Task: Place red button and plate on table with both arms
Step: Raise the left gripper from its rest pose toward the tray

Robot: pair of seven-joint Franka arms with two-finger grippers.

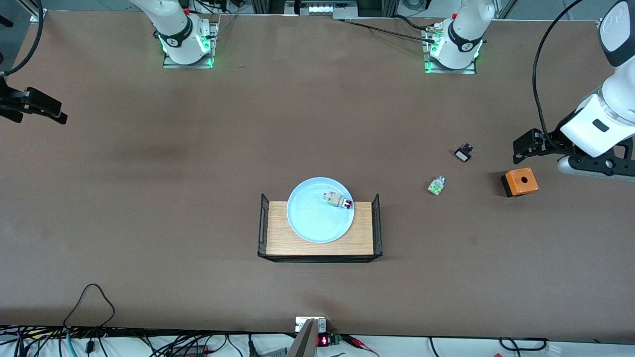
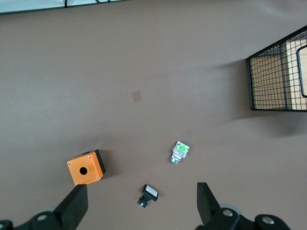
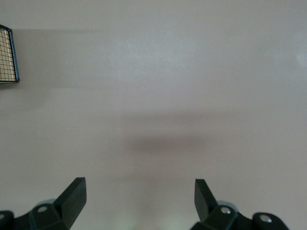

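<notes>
Starting from the red button (image 1: 338,200), we find it lying on its side in the plate (image 1: 317,223), toward the part of the plate farther from the front camera, its long axis running slantwise with the red tip pointing toward the left arm's end of the counter (image 1: 149,198) and a little nearer the camera. The plate itself sits on the small light-wood rack (image 1: 278,238) with black wire sides, near the middle of the counter, its rim overhanging the rack's edge that faces the robots' bases. Neither task thing is on the counter yet. Both grippers are well apart from the rack, one toward each end. The left gripper (image 1: 521,148) hangs over the counter's left-arm end, high above the area near the orange box with a hole (image 1: 520,182), its fingers (image 2: 74,203) spread wide and holding nothing; the white-green piece (image 1: 436,185) and a small black-and-white part (image 1: 463,152) lie between it and the rack. The right gripper (image 1: 44,111) hovers over bare counter at the right arm's end, also spread wide and empty, with only a corner of the rack showing in its wrist view. We judge the left gripper somewhat nearer to the plate, so each arm must reach inward toward the middle before anything can be lifted.
</notes>
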